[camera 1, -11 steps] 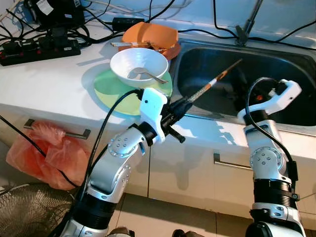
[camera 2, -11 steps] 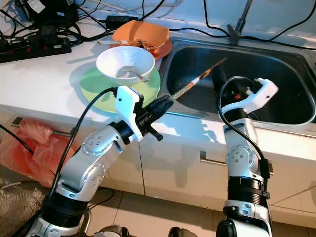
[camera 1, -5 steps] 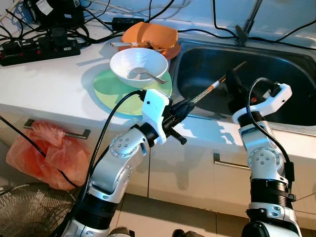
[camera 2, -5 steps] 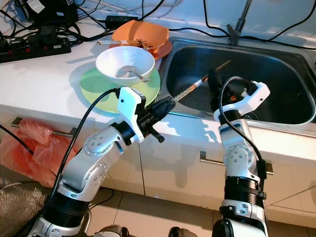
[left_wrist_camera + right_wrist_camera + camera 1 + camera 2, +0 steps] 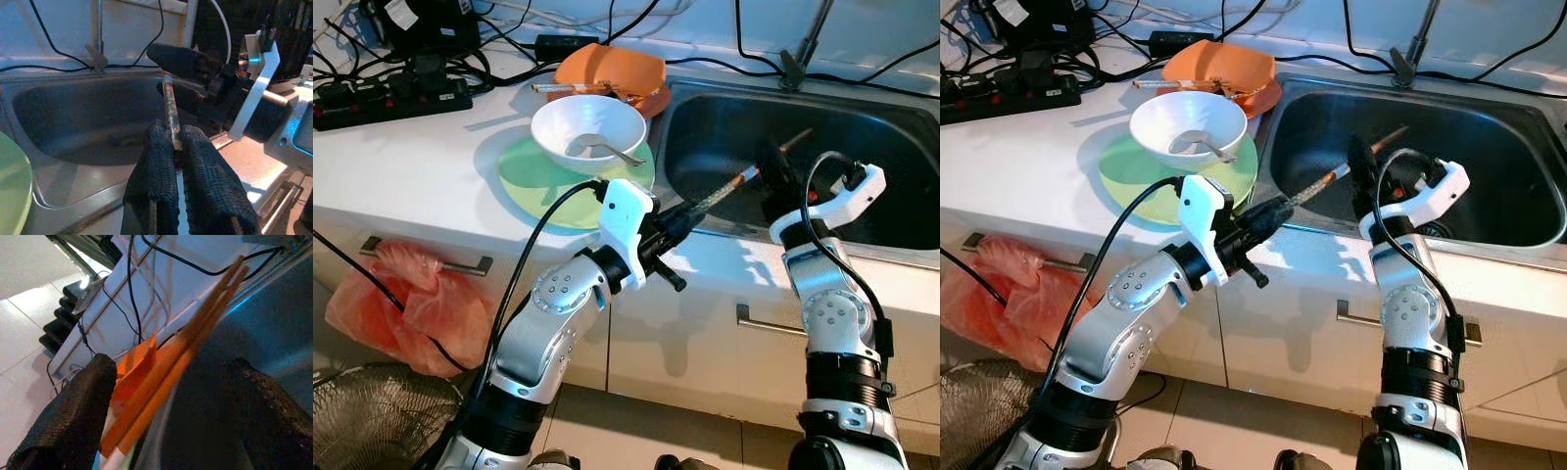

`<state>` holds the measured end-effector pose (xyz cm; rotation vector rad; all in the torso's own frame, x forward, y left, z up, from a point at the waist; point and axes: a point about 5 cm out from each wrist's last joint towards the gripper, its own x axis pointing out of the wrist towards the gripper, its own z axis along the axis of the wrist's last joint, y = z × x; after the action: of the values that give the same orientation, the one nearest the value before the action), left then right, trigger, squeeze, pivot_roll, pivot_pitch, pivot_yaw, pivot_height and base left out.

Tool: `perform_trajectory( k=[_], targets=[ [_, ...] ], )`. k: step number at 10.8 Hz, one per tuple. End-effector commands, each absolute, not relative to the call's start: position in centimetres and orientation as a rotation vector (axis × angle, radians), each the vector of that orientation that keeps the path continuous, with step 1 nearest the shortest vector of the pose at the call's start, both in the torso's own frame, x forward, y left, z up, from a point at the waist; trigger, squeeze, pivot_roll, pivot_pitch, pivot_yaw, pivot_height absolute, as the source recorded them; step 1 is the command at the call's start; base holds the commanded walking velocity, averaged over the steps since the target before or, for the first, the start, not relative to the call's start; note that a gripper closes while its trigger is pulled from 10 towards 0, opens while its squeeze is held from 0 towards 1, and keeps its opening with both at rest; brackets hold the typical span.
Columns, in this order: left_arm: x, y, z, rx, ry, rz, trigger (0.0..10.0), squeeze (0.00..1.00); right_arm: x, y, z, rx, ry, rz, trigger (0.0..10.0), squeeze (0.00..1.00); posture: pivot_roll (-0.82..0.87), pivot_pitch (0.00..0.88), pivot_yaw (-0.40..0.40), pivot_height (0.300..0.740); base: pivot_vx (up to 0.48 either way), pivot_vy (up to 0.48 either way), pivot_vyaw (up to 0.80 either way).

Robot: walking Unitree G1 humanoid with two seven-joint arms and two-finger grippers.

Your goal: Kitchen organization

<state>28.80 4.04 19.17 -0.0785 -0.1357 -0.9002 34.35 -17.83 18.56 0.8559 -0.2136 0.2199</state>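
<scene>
While the left gripper [image 5: 683, 217] clamps the chopsticks [image 5: 744, 176] at centre frame, their tips sit between the right gripper's [image 5: 1363, 168] open jaws.

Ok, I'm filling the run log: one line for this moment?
left gripper: shut on chopsticks | right gripper: open around chopsticks | over sink

two arms raised and converging, grippers facing each other.
the left gripper [image 5: 178, 147] reaches forward from a bent elbow, its black fingers [image 5: 155, 161] pressed together, clamping a thin rod. the right gripper [image 5: 166, 396] angles inward from an upright forearm, fingers [image 5: 83, 406] spread wide apart to either side of that rod's far end.
</scene>
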Motion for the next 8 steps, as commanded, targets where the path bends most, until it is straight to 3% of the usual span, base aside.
perform_trajectory(
  k=[1, 3, 4, 5, 8],
  targets=[
    [28.45, 3.49, 19.15, -0.084, -0.126, -0.942, 10.0, 0.0, 34.5, -17.87, 18.78, 0.878, -0.214, 0.219, 10.0, 0.0, 0.18, 0.096, -0.027, 0.74, 0.0, 0.0, 0.0],
    [28.44, 3.45, 19.05, -0.084, -0.122, -0.944, 10.0, 0.0, 34.51, -17.9, 18.87, 0.883, -0.218, 0.219, 10.0, 0.0, 0.18, 0.098, -0.027, 0.74, 0.0, 0.0, 0.0],
    [28.47, 3.51, 19.03, -0.084, -0.121, -0.94, 10.0, 0.0, 34.5, -17.87, 18.96, 0.885, -0.223, 0.221, 4.1, 0.0, 0.18, 0.098, -0.026, 0.74, 0.0, 0.0, 0.0],
    [28.53, 3.57, 19.03, -0.084, -0.122, -0.933, 10.0, 0.0, 34.47, -17.85, 19.12, 0.897, -0.234, 0.227, 0.0, 0.0, 0.18, 0.098, -0.026, 0.74, 0.0, 0.0, 0.0],
    [28.74, 3.68, 19.08, -0.086, -0.126, -0.919, 10.0, 0.0, 34.43, -17.75, 18.99, 0.898, -0.228, 0.23, 0.0, 0.0, 0.18, 0.097, -0.026, 0.74, 0.0, 0.0, 0.0]
  ],
)
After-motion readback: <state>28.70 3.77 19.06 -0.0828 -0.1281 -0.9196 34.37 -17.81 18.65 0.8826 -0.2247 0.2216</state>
